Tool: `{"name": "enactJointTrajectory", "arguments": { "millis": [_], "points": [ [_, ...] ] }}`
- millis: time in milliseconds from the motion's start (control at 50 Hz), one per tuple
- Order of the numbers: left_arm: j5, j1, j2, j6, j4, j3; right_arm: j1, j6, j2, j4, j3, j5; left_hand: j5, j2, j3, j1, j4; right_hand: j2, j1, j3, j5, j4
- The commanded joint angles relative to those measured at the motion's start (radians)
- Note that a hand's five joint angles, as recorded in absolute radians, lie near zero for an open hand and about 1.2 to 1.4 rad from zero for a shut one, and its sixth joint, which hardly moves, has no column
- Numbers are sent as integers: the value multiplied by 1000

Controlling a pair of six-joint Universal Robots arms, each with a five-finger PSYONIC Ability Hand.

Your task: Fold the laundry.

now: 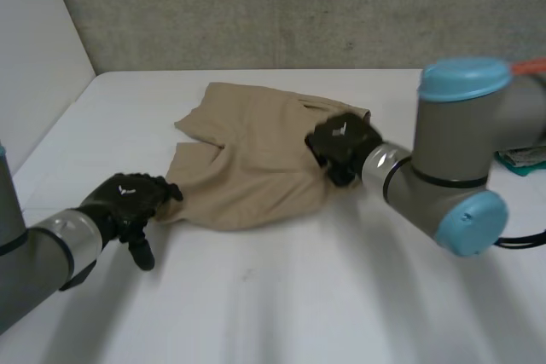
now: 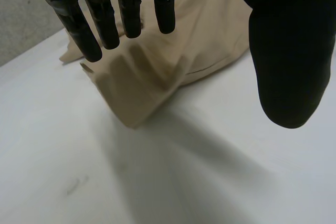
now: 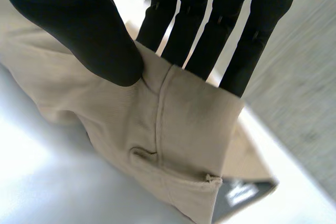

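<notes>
A pair of tan shorts lies crumpled on the white table, waistband toward the right. My right hand is at the waistband's right end. In the right wrist view its thumb presses the waistband against the fingers behind it, lifting that edge. My left hand is at the near left leg corner. In the left wrist view its fingers hang straight just over the leg hem, the thumb well apart, holding nothing.
A green object lies at the table's right edge behind my right arm, with an orange piece above it. A grey wall runs along the back and a white panel along the left side.
</notes>
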Motion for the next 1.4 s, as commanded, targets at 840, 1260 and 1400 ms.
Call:
{"name": "enactJointTrajectory", "arguments": {
  "millis": [840, 1260, 1400],
  "points": [
    [-137, -140, -1, -14, -43, 101, 11, 178, -253, -198, 354, 172, 415, 402, 396, 391, 408, 223, 326, 217, 213, 206],
    [-153, -174, -166, 96, -6, 123, 10, 169, -223, -200, 351, 183, 225, 212, 206, 201, 218, 223, 326, 217, 213, 206],
    [-206, -191, -235, 141, 21, 198, 2, 166, -223, -201, 351, 181, 140, 126, 120, 115, 132, 223, 326, 217, 213, 206]
  ]
}}
